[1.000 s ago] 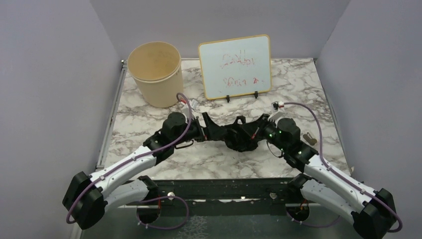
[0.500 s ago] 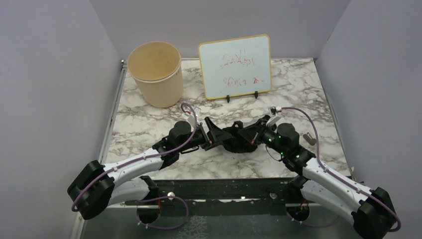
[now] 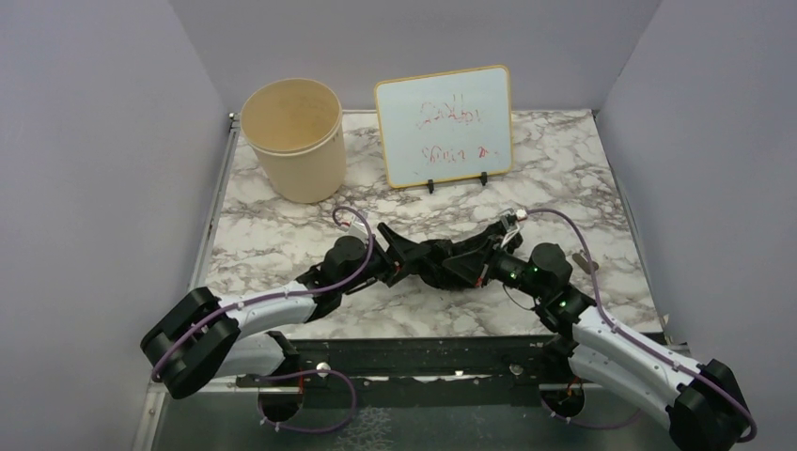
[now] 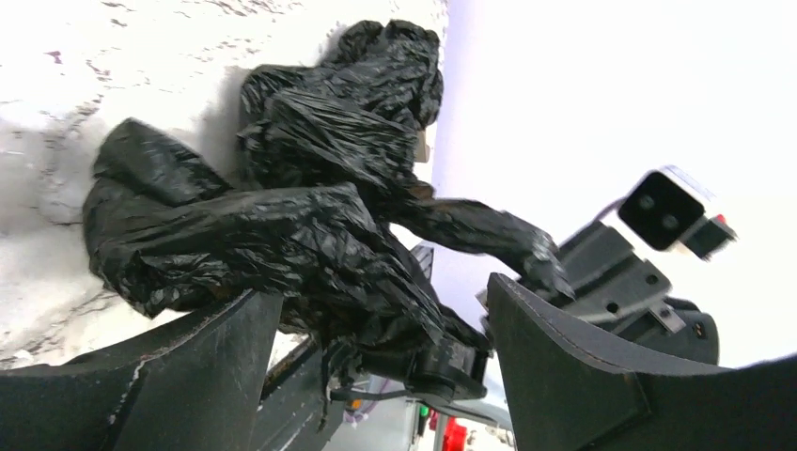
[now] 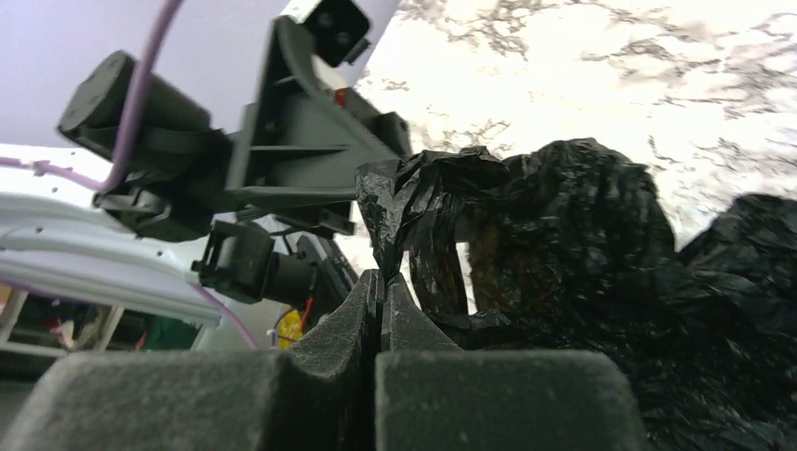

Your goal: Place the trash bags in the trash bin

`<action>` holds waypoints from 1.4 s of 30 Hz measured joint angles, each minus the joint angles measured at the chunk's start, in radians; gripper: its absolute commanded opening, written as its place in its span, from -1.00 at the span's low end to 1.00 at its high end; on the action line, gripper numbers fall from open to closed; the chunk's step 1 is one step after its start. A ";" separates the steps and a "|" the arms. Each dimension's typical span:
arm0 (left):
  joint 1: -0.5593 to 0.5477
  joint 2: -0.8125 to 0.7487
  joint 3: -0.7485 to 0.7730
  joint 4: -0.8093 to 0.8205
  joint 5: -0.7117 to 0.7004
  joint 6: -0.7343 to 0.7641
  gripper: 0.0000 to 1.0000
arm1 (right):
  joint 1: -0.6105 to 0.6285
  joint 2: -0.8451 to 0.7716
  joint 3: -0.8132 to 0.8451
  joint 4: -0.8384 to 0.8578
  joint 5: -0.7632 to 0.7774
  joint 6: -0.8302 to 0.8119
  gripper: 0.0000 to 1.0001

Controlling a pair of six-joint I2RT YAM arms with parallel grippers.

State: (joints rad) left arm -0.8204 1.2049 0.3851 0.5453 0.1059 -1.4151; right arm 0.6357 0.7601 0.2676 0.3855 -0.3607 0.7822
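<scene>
A: Setting?
B: Marble table [image 3: 282, 235], grey walls [image 3: 94, 141]; trash bin [image 3: 293, 141] back left, trash bag [image 3: 442, 265] crumpled mid-table.
A: Grippers?
B: The left gripper [image 4: 385, 291] gapes around it; the right gripper [image 5: 381, 282] is pinched tight on a fold

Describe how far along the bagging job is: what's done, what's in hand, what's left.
Done: the right gripper is shut on a fold of the trash bags. In hand: the left gripper straddles the bundle, jaws open. Left: lift it and carry it to the trash bin, which shows no bag inside.
</scene>
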 measured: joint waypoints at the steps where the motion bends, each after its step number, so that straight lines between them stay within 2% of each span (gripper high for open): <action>1: 0.000 0.008 -0.005 0.008 -0.011 -0.008 0.59 | 0.000 -0.002 0.000 0.011 -0.016 -0.004 -0.99; 4: 0.000 0.037 -0.012 0.023 -0.031 -0.020 0.58 | 0.000 0.007 0.001 0.033 -0.071 -0.019 -0.99; 6: 0.000 0.060 -0.011 0.037 -0.034 -0.026 0.49 | 0.000 0.026 0.003 0.041 -0.106 -0.029 -0.99; 10: 0.000 0.115 -0.008 0.066 -0.035 -0.036 0.19 | 0.000 0.068 0.005 0.048 -0.158 -0.041 -0.99; 17: 0.000 0.178 0.020 0.109 -0.016 -0.021 -0.66 | 0.000 0.053 0.004 0.059 -0.165 -0.042 -0.99; 20: 0.000 0.187 0.021 0.112 -0.007 -0.004 -0.80 | 0.000 0.023 0.004 0.055 -0.137 -0.041 -0.96; 23: 0.000 0.182 0.021 0.114 -0.002 0.026 -0.90 | 0.000 -0.005 0.006 0.009 -0.055 -0.040 -0.87; 25: 0.000 0.165 0.021 0.111 0.000 0.064 -0.97 | 0.000 -0.008 0.023 -0.079 0.030 -0.040 -0.80; 29: 0.000 0.090 0.032 0.112 0.021 0.187 -1.00 | -0.001 0.012 0.080 -0.254 0.157 -0.053 -0.47; 34: 0.000 0.007 0.095 0.101 0.103 0.397 -1.00 | 0.000 0.059 0.193 -0.386 0.161 -0.109 -0.15; 38: 0.000 0.027 0.242 0.011 0.235 0.564 -1.00 | 0.000 0.124 0.340 -0.481 0.146 -0.174 0.06; 42: 0.000 0.024 0.317 -0.071 0.300 0.681 -1.00 | 0.000 0.178 0.491 -0.603 0.202 -0.204 0.14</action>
State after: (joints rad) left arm -0.8204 1.2285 0.7021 0.4740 0.4061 -0.7345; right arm 0.6361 0.9382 0.7586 -0.2176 -0.1589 0.5777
